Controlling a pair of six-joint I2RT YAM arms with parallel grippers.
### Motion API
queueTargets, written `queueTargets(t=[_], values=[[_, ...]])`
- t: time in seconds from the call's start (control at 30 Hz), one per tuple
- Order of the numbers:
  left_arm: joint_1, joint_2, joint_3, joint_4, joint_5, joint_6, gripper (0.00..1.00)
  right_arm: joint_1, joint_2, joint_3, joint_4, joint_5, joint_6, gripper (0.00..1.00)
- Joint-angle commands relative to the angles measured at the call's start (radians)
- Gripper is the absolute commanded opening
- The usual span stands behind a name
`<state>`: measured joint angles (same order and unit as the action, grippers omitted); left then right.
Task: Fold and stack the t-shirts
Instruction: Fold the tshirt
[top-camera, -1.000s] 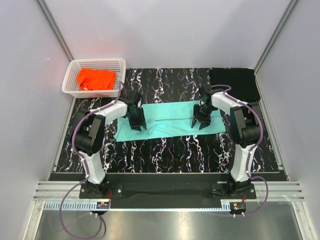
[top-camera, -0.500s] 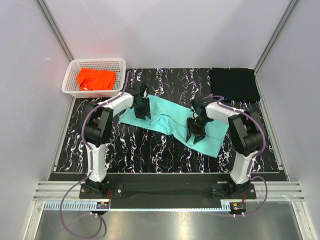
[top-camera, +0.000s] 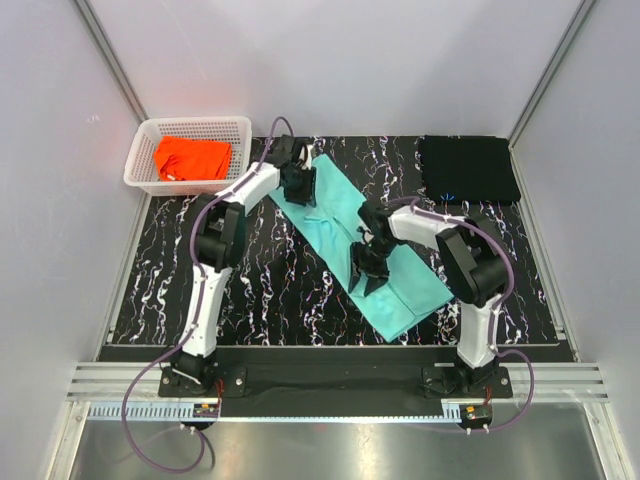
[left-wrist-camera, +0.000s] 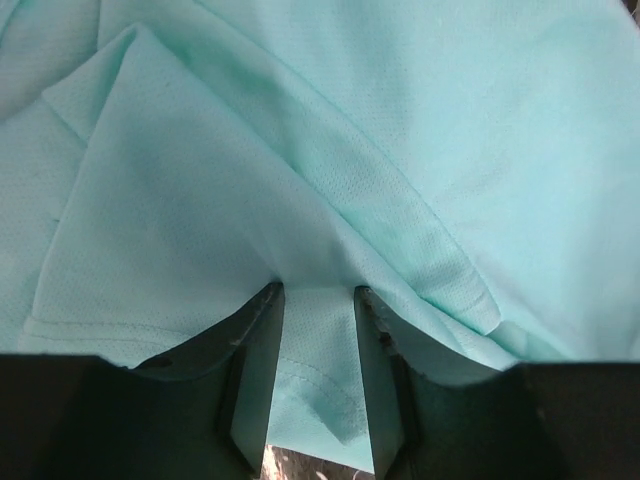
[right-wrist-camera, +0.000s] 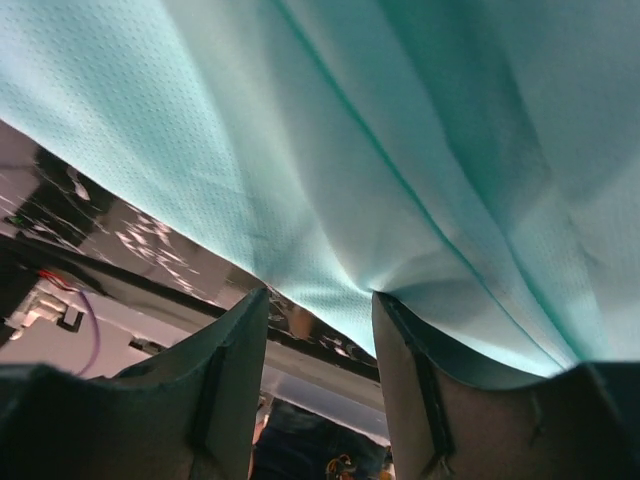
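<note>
Since a second ago the mint-teal t-shirt (top-camera: 335, 218) has been swung from a level band across the table into a slant: its left end is now slid to the far side beside the basket (top-camera: 148, 130), and its right end is drawn toward the near edge, right of the middle. The left gripper (top-camera: 297, 190) has been moved away from the bases and the right gripper (top-camera: 366, 278) brought nearer and leftward. In the left wrist view a stitched hem of the fine-meshed, dimpled knit is seen lying under the two parted dark fingers (left-wrist-camera: 262, 340), with soft creases around them. In the right wrist view the same cloth lies on the table under the open fingers (right-wrist-camera: 235, 350) in long folds, and each pincer is part open, pressing on that shirt from above. The orange t-shirt (top-camera: 192, 158) is left crumpled inside the white lattice basket, and the black t-shirt (top-camera: 468, 168) is laid flat as a rectangle at the far right corner of the glossy black, white-veined tabletop (top-camera: 280, 295).
</note>
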<state>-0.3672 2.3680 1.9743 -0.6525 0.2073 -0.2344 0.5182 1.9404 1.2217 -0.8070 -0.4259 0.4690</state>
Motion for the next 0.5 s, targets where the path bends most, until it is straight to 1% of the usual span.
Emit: queueTargets(t=[0.0,0.03,0.07,0.1,0.17,0.27,0.37,0.4,0.47], values=[[0.051,0.098,0.130,0.002,0.093,0.032,0.41,0.029,0.061,0.104,0.051,-0.039,0.055,0.53],[0.060,0.146,0.159,0.004,0.109,0.021,0.41,0.039,0.083,0.119,0.055,-0.054,0.065,0.53],[0.069,0.164,0.211,0.005,0.124,0.017,0.41,0.046,0.092,0.134,0.057,-0.062,0.075,0.53],[0.088,0.186,0.236,0.011,0.156,0.009,0.41,0.051,0.109,0.159,0.069,-0.071,0.101,0.53],[0.100,0.229,0.293,0.033,0.172,0.004,0.41,0.077,0.126,0.177,0.094,-0.112,0.135,0.53],[0.128,0.263,0.343,0.085,0.210,0.009,0.42,0.124,0.164,0.216,0.146,-0.161,0.201,0.53],[0.152,0.286,0.379,0.135,0.292,-0.031,0.44,0.175,0.212,0.280,0.196,-0.198,0.266,0.53],[0.155,0.289,0.377,0.167,0.329,-0.069,0.44,0.183,0.235,0.289,0.227,-0.212,0.304,0.53],[0.162,0.298,0.377,0.183,0.348,-0.088,0.44,0.203,0.250,0.318,0.252,-0.232,0.336,0.53]])
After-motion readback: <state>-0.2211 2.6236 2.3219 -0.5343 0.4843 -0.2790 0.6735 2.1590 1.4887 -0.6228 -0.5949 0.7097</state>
